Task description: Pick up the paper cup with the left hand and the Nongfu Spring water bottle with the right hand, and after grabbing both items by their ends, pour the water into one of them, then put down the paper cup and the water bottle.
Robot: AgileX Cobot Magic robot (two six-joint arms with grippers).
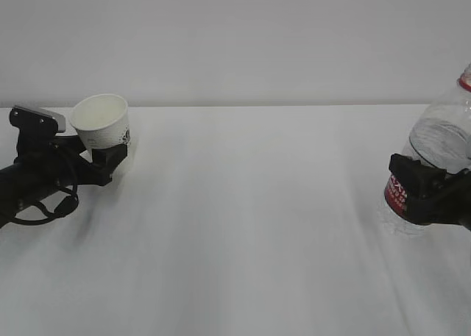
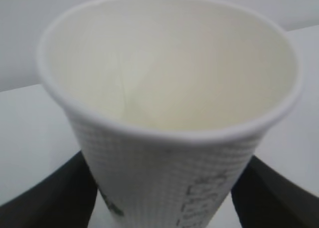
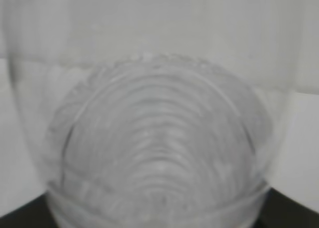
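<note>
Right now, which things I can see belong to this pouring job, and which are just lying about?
Part of the job:
- small white tapered paper cup, between the left arm's black fingers
- clear ribbed plastic bottle with red label, between the right arm's fingers

Lying about:
- nothing visible on the white table

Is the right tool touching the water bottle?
Touching. In the exterior view the right tool wraps the Nongfu Spring water bottle at its red label, no gap visible. The right wrist view shows dark fingers against the bottle's sides.

A white tabletop (image 1: 243, 226) stretches across the frame beneath even, diffuse light, meeting a plain pale grey wall (image 1: 243, 34) along a straight horizontal line; soft shadows fall on the surface.
</note>
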